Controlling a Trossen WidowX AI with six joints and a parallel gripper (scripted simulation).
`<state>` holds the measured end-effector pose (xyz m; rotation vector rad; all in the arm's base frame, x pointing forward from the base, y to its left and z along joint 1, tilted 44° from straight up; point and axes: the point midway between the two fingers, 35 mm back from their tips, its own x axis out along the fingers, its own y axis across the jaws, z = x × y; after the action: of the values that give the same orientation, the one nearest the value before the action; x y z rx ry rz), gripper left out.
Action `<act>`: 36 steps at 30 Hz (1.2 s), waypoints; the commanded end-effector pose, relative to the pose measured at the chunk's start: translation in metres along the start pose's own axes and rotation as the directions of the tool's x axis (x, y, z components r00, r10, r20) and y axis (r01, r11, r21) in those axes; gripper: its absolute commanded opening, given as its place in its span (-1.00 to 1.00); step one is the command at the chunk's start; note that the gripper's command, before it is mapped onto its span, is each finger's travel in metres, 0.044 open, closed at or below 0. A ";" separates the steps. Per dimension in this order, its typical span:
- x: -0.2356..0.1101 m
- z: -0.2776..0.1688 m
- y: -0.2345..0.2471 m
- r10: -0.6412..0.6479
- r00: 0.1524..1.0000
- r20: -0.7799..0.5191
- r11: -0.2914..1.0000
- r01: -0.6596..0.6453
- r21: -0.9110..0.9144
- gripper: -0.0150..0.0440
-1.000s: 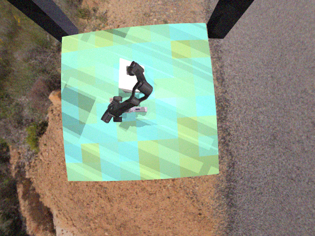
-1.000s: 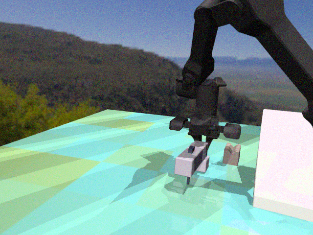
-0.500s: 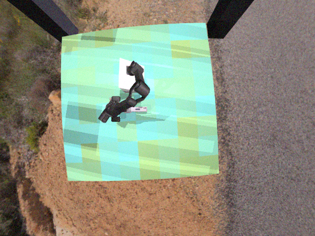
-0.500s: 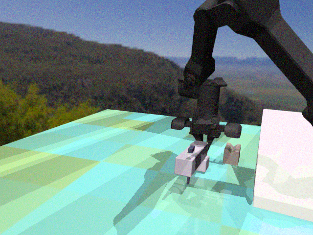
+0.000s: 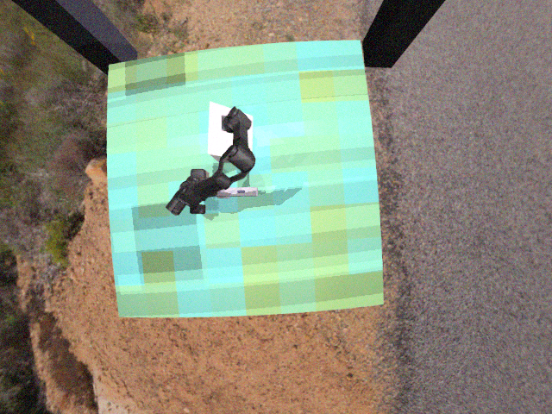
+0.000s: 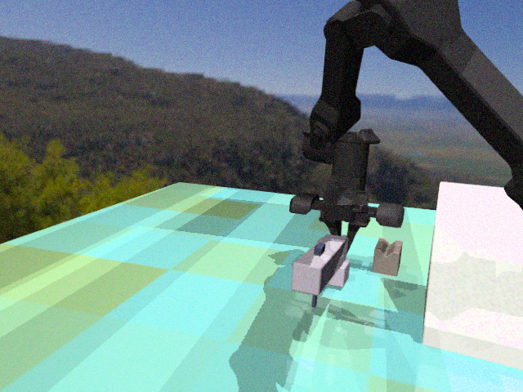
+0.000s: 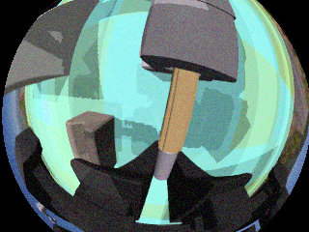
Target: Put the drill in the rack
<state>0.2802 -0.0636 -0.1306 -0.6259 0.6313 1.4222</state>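
Observation:
A pinkish-grey housing (image 5: 249,191) (image 6: 306,276) (image 7: 190,36) holds a dark blue key (image 5: 241,191) (image 6: 319,248) in the slot on its top; a thin dark pin (image 6: 314,300) shows beneath it. The drill (image 7: 180,111), an orange shaft with a grey end, sticks out of the housing's end face. My gripper (image 6: 343,232) (image 7: 163,145) is shut on the drill's grey end, clear of the housing. The drill's far end is hidden inside the housing. The rack (image 6: 387,260) (image 7: 89,135), a small brown block with a V notch on top, stands beside the gripper.
A large white block (image 5: 218,128) (image 6: 472,253) stands near the arm's base, on the rack's side. A smaller pinkish block (image 6: 339,273) sits low against the housing's side. The patterned table (image 5: 276,272) (image 6: 139,329) lies under everything.

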 end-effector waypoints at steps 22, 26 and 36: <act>0.001 0.002 -0.001 -0.001 1.000 -0.003 1.000 0.001 -0.004 1.00; 0.002 0.005 -0.001 -0.001 1.000 -0.003 1.000 0.001 -0.004 1.00; 0.003 0.010 -0.001 -0.001 1.000 -0.003 1.000 0.001 -0.004 1.00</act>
<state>0.2825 -0.0569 -0.1268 -0.6378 0.6310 1.4237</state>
